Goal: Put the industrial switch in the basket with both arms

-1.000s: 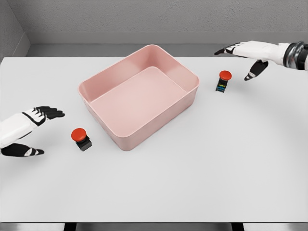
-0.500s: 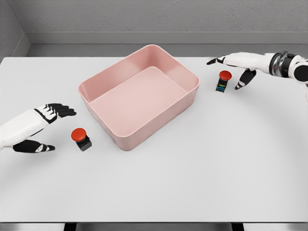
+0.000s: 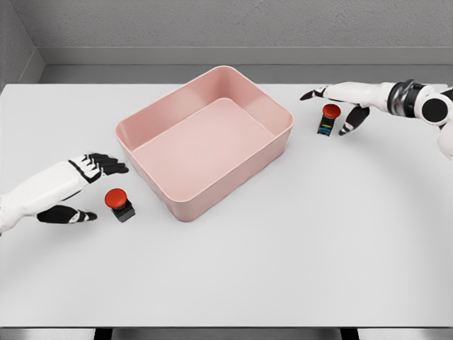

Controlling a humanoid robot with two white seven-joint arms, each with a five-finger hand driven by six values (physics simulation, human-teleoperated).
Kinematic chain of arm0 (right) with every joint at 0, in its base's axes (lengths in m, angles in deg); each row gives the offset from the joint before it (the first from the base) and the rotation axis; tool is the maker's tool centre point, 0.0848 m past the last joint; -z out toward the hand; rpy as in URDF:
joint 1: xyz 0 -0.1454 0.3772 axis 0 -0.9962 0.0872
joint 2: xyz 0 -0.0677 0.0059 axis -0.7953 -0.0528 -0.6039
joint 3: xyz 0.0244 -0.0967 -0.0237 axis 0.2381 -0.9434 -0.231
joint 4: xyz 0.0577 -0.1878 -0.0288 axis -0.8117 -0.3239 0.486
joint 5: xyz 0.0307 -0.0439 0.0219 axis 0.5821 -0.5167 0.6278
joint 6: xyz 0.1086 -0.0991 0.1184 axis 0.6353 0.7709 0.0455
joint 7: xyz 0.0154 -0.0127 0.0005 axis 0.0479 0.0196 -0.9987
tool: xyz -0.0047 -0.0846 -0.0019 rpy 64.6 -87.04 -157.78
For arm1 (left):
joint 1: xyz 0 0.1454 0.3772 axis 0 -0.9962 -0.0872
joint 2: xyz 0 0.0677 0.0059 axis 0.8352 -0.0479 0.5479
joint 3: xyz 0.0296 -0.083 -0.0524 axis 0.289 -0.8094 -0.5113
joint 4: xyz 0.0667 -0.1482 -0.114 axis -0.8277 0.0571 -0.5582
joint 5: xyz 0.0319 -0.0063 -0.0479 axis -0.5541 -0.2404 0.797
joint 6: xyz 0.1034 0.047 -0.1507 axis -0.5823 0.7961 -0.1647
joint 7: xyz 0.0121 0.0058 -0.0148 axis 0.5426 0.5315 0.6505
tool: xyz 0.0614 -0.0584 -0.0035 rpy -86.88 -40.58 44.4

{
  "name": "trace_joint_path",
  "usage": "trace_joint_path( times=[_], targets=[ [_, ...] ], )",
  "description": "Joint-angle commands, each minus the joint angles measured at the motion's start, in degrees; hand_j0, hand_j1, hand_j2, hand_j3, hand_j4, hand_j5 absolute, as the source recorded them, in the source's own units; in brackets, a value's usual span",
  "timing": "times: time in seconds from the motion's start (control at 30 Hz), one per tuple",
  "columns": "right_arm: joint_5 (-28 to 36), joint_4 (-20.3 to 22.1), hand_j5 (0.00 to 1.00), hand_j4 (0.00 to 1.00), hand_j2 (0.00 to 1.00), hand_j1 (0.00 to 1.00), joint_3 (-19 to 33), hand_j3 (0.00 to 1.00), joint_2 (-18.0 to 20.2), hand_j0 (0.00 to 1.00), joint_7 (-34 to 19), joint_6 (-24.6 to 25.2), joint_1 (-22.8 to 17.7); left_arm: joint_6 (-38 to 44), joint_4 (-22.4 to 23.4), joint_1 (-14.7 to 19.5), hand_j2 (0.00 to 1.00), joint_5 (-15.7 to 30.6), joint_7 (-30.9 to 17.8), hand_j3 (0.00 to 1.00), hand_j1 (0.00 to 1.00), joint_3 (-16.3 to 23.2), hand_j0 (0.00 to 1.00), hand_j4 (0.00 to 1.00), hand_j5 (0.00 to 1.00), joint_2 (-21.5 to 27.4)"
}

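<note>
The left hand [image 3: 79,185] is hovering at the near left of the white surface [image 3: 283,248], fingers spread and holding nothing, bracketing the near-left industrial switch [image 3: 119,204] without touching it. The pink basket [image 3: 272,138] is sitting at centre, containing nothing. At the far right, the right hand [image 3: 338,106] is arching over the far-right industrial switch [image 3: 328,120], fingers spread around it, contact not confirmed. Judged progress: both grasps are pending; lifting and placing both switches are remaining.

Bright, even overhead light, sharp throughout, with only faint soft shadows on the white table [image 3: 283,269].
</note>
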Motion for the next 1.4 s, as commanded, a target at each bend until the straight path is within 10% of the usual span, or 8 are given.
trace_joint_path(
  times=[0.0, 1.37],
  targets=[
    [0.3, 0.1, 0.85, 0.85, 0.85, 0.85, 0.1, 0.85, -0.2, 0.85, -0.1, 0.1, 0.0, 0.0, 0.1, 0.0, 0.95, 0.3, 0.0, 0.95, 0.95, 1.0, 0.95, 0.95, 0.95, -0.1],
    [-0.7, -1.0, 0.56, 0.56, 0.56, 0.56, 0.0, 0.56, 0.3, 0.56, -0.1, 0.1, 0.0, 0.0, 2.7, 3.0, 0.84, -1.0, 0.0, 0.84, 0.84, 5.4, 0.84, 0.84, 0.84, -3.3]
  ],
)
